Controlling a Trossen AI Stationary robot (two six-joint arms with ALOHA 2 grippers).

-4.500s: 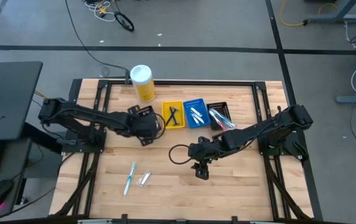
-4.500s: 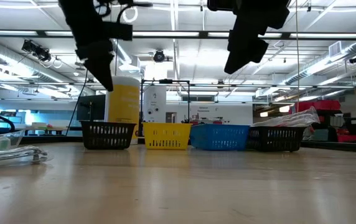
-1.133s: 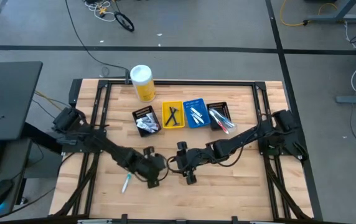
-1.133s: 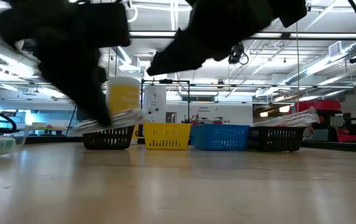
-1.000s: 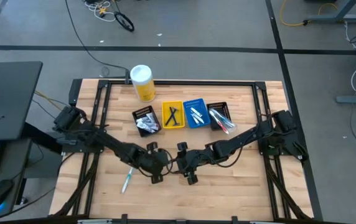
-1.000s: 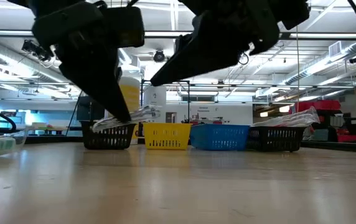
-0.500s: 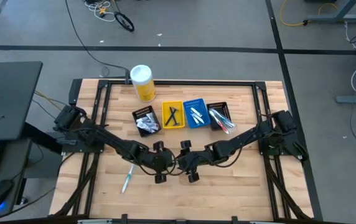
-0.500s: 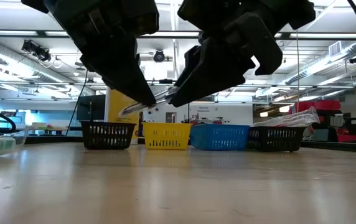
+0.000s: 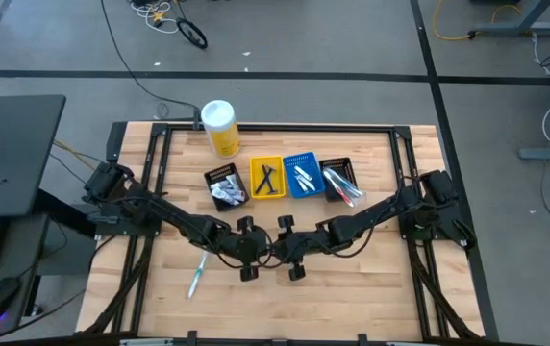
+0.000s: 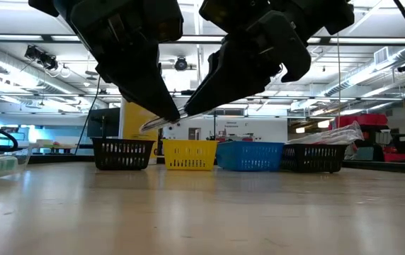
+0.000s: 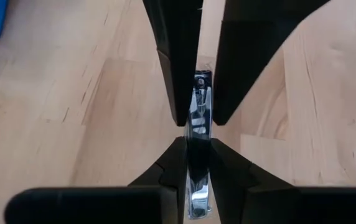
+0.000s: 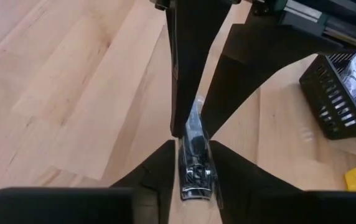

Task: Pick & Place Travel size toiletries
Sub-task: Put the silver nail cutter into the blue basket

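1. The left gripper (image 9: pixel 256 252) and the right gripper (image 9: pixel 277 250) meet tip to tip above the middle of the tabletop (image 9: pixel 371 288).
2. Both grippers are closed on one shiny metal nail clipper (image 11: pixel 198 118), each pinching one end.
3. The clipper is in the air, clear of the tabletop.
4. A teal toothbrush (image 9: pixel 196 282) lies near the front left corner.

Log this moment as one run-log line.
phase: mid-air handover | left tool: shut on nail clipper | right tool: shut on same clipper | toothbrush: on table
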